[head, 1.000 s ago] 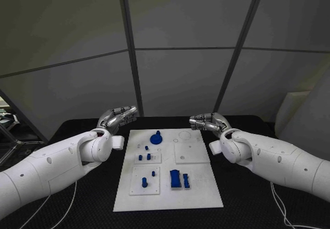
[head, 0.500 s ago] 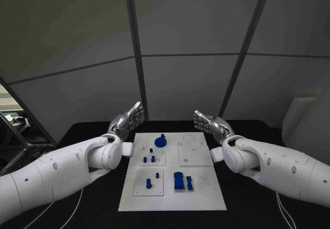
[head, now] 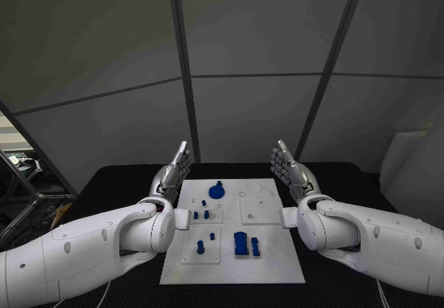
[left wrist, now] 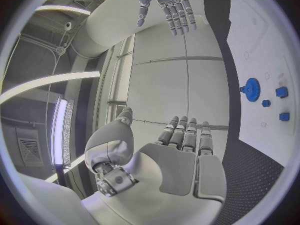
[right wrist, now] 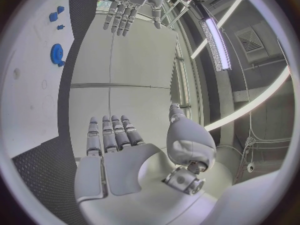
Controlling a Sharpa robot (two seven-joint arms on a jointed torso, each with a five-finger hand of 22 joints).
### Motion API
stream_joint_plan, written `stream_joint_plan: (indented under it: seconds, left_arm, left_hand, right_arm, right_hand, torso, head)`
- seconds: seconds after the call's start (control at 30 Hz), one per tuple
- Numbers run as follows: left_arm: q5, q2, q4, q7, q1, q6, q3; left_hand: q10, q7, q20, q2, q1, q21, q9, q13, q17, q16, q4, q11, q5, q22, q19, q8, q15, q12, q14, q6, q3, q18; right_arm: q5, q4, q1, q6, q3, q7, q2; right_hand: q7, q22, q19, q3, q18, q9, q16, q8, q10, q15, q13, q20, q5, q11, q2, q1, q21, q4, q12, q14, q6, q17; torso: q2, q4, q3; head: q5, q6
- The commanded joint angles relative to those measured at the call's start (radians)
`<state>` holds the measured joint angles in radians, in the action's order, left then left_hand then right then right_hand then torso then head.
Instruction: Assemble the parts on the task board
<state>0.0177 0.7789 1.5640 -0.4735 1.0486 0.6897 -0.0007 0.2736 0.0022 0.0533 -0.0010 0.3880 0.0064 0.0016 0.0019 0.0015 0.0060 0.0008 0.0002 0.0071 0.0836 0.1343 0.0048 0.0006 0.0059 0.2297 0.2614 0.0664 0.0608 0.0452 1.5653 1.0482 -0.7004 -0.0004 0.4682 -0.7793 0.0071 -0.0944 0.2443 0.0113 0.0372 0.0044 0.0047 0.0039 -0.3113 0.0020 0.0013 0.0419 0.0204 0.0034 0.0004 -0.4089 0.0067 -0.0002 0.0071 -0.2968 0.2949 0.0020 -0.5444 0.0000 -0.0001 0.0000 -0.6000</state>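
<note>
task board [head: 268, 256]: matt white plastic | parts [head: 240, 242]: glossy blue plastic | table [head: 120, 183]: black, rough-textured | hands: silver metal

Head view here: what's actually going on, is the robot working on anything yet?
Not yet. Both hands are held flat and open, holding nothing: the left hand beside the far left edge of the white task board, the right hand beside its far right edge. The blue parts sit untouched on the board, a round gear at the far end and a taller block nearer the robot.
</note>
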Motion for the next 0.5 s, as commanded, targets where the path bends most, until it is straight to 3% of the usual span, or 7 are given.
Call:
stream_joint_plan:
  seconds: [0.03, 0.23, 0.27, 0.5]
  left_arm:
    - [-0.018, 0.001, 0.006, -0.047, 0.001, 0.080, 0.001]
    - [-0.018, 0.001, 0.006, -0.047, 0.001, 0.080, 0.001]
    - [-0.018, 0.001, 0.006, -0.047, 0.001, 0.080, 0.001]
    - [-0.018, 0.001, 0.006, -0.047, 0.001, 0.080, 0.001]
  left_hand:
    - [-0.089, -0.002, -0.053, 0.001, -0.127, -0.006, -0.002, -0.002, -0.001, -0.006, -0.001, 0.000, -0.007, -0.084, -0.044, -0.005, -0.001, -0.006, -0.075, -0.085, -0.066, -0.061]
    - [-0.129, -0.002, -0.053, 0.001, -0.183, -0.006, -0.002, -0.002, -0.001, -0.006, -0.001, 0.000, -0.007, -0.084, -0.063, -0.005, -0.001, -0.006, -0.109, -0.124, -0.066, -0.061]
    - [-0.135, -0.002, -0.053, 0.001, -0.191, -0.006, -0.002, -0.002, -0.001, -0.006, -0.001, 0.000, -0.007, -0.084, -0.134, -0.005, -0.001, -0.006, -0.113, -0.129, -0.066, -0.061]
    - [-0.170, -0.002, -0.053, 0.001, -0.241, -0.006, -0.002, -0.002, -0.001, -0.006, -0.001, 0.000, -0.007, -0.084, -0.134, -0.005, -0.001, -0.006, -0.141, -0.162, -0.066, -0.061]
  right_arm:
    - [-0.045, 0.005, 0.002, -0.070, 0.000, 0.052, -0.001]
    - [-0.045, 0.005, 0.002, -0.070, 0.000, 0.052, -0.001]
    - [-0.045, 0.005, 0.002, -0.070, 0.000, 0.052, -0.001]
    - [-0.045, 0.005, 0.002, -0.070, 0.000, 0.052, -0.001]
  right_hand:
    - [-0.007, 0.094, -0.079, -0.011, -0.037, -0.004, -0.005, -0.004, 0.102, -0.002, -0.001, -0.042, -0.020, -0.003, 0.000, 0.133, -0.007, 0.000, -0.007, 0.097, -0.096, -0.002]
    - [-0.007, 0.094, -0.114, -0.011, -0.037, -0.004, -0.005, -0.004, 0.146, -0.002, -0.001, -0.042, -0.020, -0.003, 0.000, 0.191, -0.007, 0.000, -0.007, 0.139, -0.138, -0.002]
    - [-0.007, 0.094, -0.119, -0.011, -0.037, -0.004, -0.005, -0.004, 0.152, -0.002, -0.001, -0.042, -0.020, -0.003, 0.000, 0.200, -0.007, 0.000, -0.007, 0.145, -0.144, -0.002]
    - [-0.007, 0.094, -0.150, -0.011, -0.037, -0.004, -0.005, -0.004, 0.192, -0.002, -0.001, -0.042, -0.020, -0.003, 0.000, 0.251, -0.007, 0.000, -0.007, 0.183, -0.182, -0.002]
  torso:
    - [0.000, 0.0000, 0.0001]
    - [0.000, 0.0000, 0.0001]
    - [0.000, 0.0000, 0.0001]
    - [0.000, 0.0000, 0.0001]
  head:
    - [0.000, 0.000]
    - [0.000, 0.000]
    - [0.000, 0.000]
    - [0.000, 0.000]
